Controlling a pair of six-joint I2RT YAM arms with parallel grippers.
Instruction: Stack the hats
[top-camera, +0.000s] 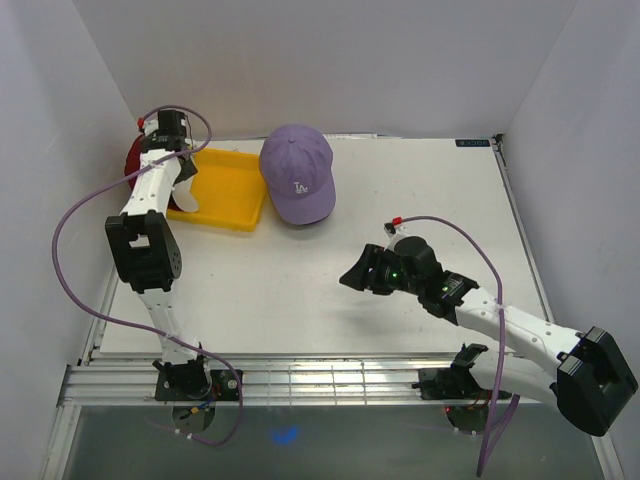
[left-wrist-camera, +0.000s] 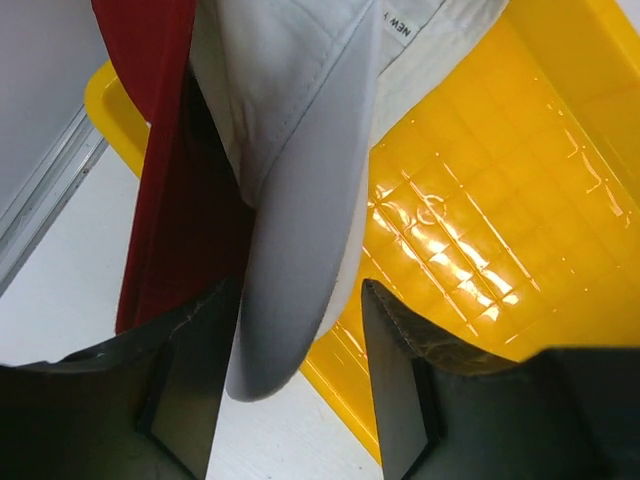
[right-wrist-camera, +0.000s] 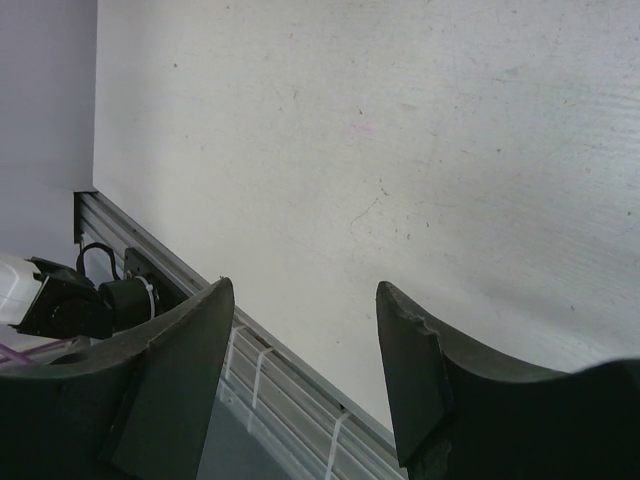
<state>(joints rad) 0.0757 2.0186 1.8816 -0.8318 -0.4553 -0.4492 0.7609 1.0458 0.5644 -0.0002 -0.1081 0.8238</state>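
A lavender cap (top-camera: 298, 175) with a white LA lies at the back middle of the table, apart from both grippers. A white cap (left-wrist-camera: 300, 120) rests against a red cap (left-wrist-camera: 165, 150) at the far left; in the top view the red cap (top-camera: 133, 160) is mostly hidden behind the left arm. My left gripper (top-camera: 178, 170) is open, and the white cap's brim (top-camera: 186, 195) hangs between its fingers, close to the left finger and with a gap to the right one. My right gripper (top-camera: 352, 275) is open and empty over the table's middle front. No beige or black cap is in view.
A flat yellow tray (top-camera: 228, 195) lies at the back left beside the lavender cap, and shows under the left gripper in the left wrist view (left-wrist-camera: 500, 200). White walls enclose the table. The table's front rail (right-wrist-camera: 250, 360) is in front of the right gripper (right-wrist-camera: 300, 290).
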